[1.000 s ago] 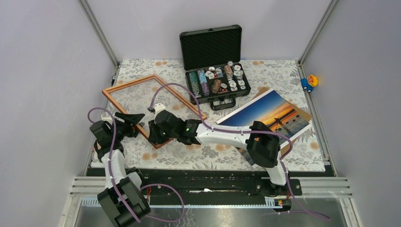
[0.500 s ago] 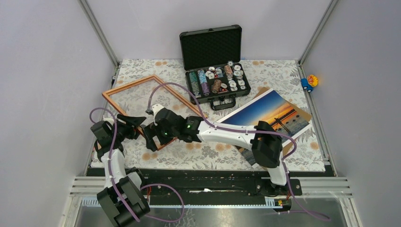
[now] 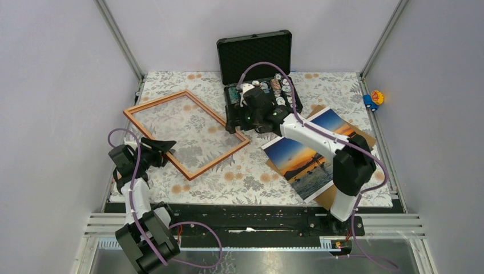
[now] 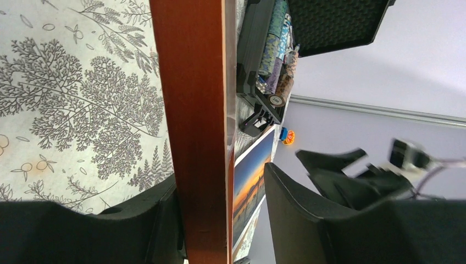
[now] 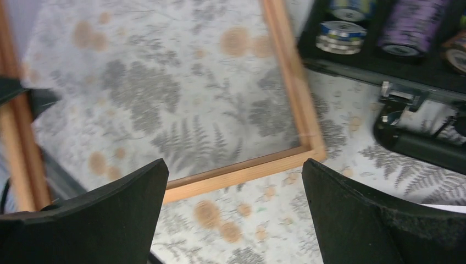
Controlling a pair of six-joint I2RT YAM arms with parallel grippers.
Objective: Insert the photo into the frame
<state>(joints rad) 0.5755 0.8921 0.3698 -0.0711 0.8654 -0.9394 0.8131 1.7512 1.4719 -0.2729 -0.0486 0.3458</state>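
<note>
The frame (image 3: 186,134), thin orange-brown wood, is tilted, its near-left side raised off the floral cloth at centre left. My left gripper (image 3: 166,149) straddles its near-left rail. In the left wrist view the rail (image 4: 192,110) runs between the fingers of the left gripper (image 4: 220,181), one finger against it and a gap at the other. The photo (image 3: 302,154), an orange sunset over blue water, lies face up at the right and also shows in the left wrist view (image 4: 250,176). My right gripper (image 3: 240,123) hovers wide open over the frame's right corner (image 5: 242,173), nothing between the jaws of the right gripper (image 5: 235,165).
A black case of chips (image 3: 262,91) stands open at the back, just behind the right gripper. A brown backing board (image 3: 365,140) lies under the photo. A small blue and orange toy (image 3: 374,98) sits outside the right rail. Grey walls close in both sides.
My right gripper opened, left the frame's near corner and swung back right towards the case. The left jaws narrowed slightly around the rail. The frame stayed put.
</note>
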